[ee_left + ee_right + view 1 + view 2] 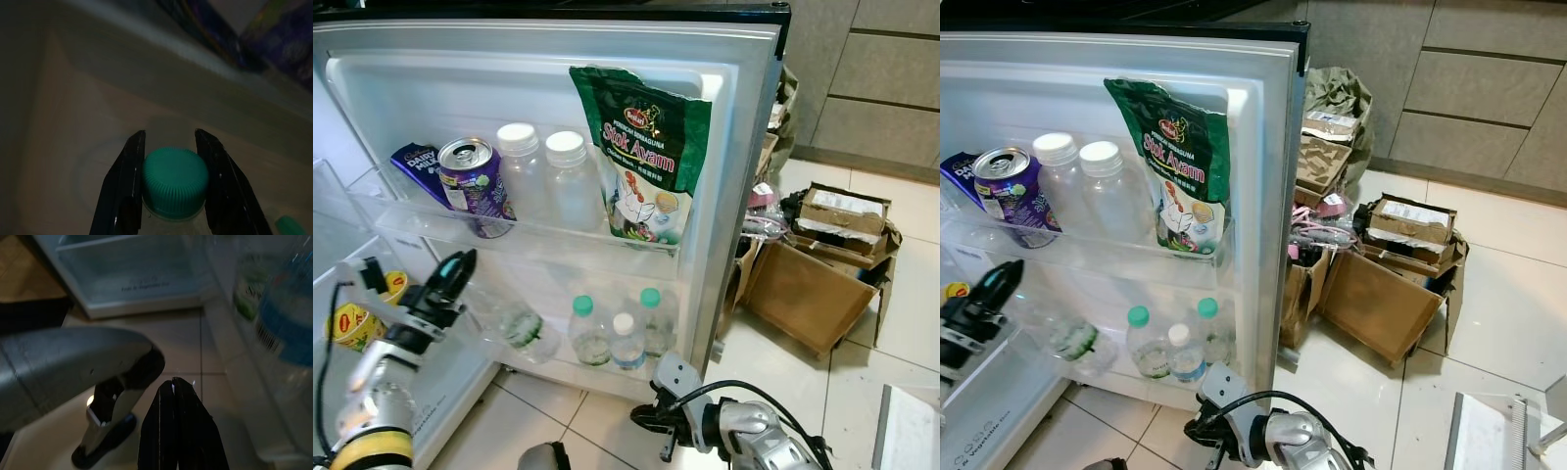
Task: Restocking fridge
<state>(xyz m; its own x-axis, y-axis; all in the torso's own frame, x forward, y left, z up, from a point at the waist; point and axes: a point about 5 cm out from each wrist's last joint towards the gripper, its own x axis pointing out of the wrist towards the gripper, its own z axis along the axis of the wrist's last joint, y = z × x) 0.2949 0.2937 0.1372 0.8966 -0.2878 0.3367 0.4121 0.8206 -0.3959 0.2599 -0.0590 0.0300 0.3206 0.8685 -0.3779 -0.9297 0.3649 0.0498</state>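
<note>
Pinching a water bottle [514, 326] by its green cap [175, 182], left gripper [171, 183] at nine o'clock | right gripper [177, 431] hanging at six, fingers pressed together | fridge door [744, 147] standing open

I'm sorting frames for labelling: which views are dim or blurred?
Eye views: bright and mostly sharp. Left wrist view: dark and soft, left claw shut on the clear bottle's ribbed green cap. Right wrist view: dim, the blue-labelled clear plastic bottle smeared out of focus.

two yellow Maggi cups partly hidden behind left arm, chocolate bar [419, 168] behind can [472, 181], label perhaps Dairy Milk
</note>
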